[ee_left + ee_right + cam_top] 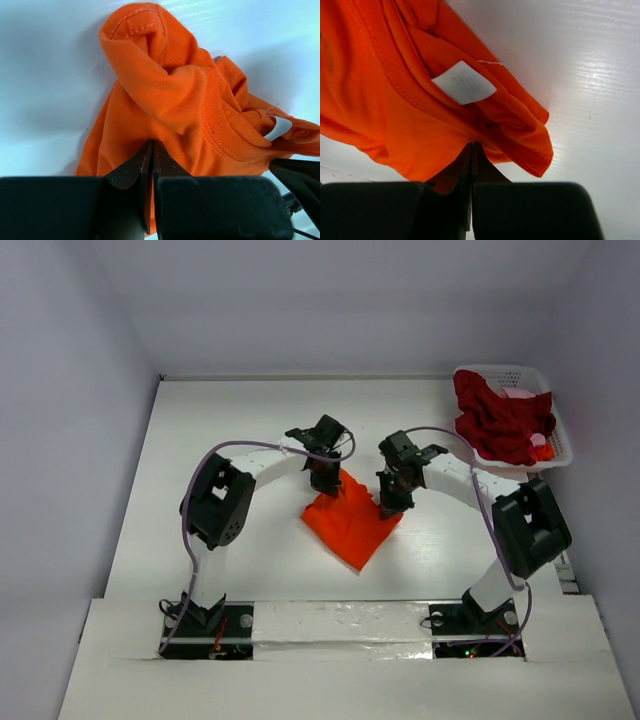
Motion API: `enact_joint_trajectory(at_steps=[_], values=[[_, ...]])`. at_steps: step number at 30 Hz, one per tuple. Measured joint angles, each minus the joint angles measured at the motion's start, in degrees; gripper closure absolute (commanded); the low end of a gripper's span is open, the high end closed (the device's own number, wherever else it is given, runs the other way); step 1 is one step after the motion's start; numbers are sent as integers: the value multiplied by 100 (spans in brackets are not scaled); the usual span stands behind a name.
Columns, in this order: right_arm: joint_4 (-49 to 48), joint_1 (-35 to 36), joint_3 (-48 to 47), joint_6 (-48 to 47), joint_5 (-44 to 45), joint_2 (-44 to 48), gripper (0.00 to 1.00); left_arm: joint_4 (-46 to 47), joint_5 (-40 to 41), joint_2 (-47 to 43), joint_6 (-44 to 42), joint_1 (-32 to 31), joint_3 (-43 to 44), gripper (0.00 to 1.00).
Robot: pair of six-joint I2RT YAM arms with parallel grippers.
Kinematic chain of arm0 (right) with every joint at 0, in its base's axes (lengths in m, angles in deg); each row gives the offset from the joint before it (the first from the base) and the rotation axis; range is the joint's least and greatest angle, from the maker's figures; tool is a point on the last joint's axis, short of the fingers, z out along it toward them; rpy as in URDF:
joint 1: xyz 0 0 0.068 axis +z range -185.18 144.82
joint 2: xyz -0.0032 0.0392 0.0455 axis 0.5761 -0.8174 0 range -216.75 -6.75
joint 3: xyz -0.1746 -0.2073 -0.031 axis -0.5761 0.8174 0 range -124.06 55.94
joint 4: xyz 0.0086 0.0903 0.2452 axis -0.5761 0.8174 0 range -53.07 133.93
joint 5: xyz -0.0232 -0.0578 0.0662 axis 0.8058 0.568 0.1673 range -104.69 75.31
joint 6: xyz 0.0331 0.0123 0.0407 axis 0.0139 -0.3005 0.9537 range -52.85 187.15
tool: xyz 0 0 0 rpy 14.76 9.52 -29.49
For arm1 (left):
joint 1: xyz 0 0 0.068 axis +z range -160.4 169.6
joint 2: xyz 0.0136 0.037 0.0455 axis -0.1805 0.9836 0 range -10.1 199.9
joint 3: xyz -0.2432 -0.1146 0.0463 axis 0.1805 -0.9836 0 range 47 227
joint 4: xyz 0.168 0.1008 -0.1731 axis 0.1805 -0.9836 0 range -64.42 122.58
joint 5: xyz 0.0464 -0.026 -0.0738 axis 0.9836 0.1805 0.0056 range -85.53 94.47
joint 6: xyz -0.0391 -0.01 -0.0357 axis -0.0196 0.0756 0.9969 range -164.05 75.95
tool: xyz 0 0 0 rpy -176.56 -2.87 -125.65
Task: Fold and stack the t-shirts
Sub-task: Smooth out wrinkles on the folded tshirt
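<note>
Lying near the middle of the bench, between the two arms: one orange-red t-shirt, crumpled into a rough diamond, far edge lifted, near corner resting on the surface. A ribbed collar and a white sewn-in label show among the folds. Seams run in several directions, so nothing is squared.

Left arm's fingers: pressed together on a ridge of the orange cloth at its far left corner.

Right arm's fingers: likewise pressed together, pinching a fold at the far right edge, close below the label. Both grips sit at the top of the heap, near each other.

Dark crimson t-shirt: heaped in the white lattice basket at the far right corner of the bench, just beyond the right arm. A bit of pink cloth shows behind it at the basket's back. A small orange-red patch peeks out at the front right, but I cannot tell what it is.

Step in hand, by my reckoning: opening out the first shirt, before any fold. No stack exists yet.

Next move calls for: drawing the two grips apart so the cloth spreads, then laying it flat on the bench.

Risk, as I judge it: each pinch may hold several layers, which would leave the shirt twisted.
</note>
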Motion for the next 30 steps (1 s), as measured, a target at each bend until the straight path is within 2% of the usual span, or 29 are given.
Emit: enact_joint_trajectory(at_steps=[17, 24, 30], values=[[-417, 190, -87, 155, -197, -170, 100, 299, -205, 254, -70, 4, -46, 100], [-1172, 184, 634, 457, -485, -363, 100, 304, -422, 560, -125, 7, 284, 100], [-1486, 177, 767, 671, -807, -378, 100, 651, -638, 483, -87, 66, 28, 100]])
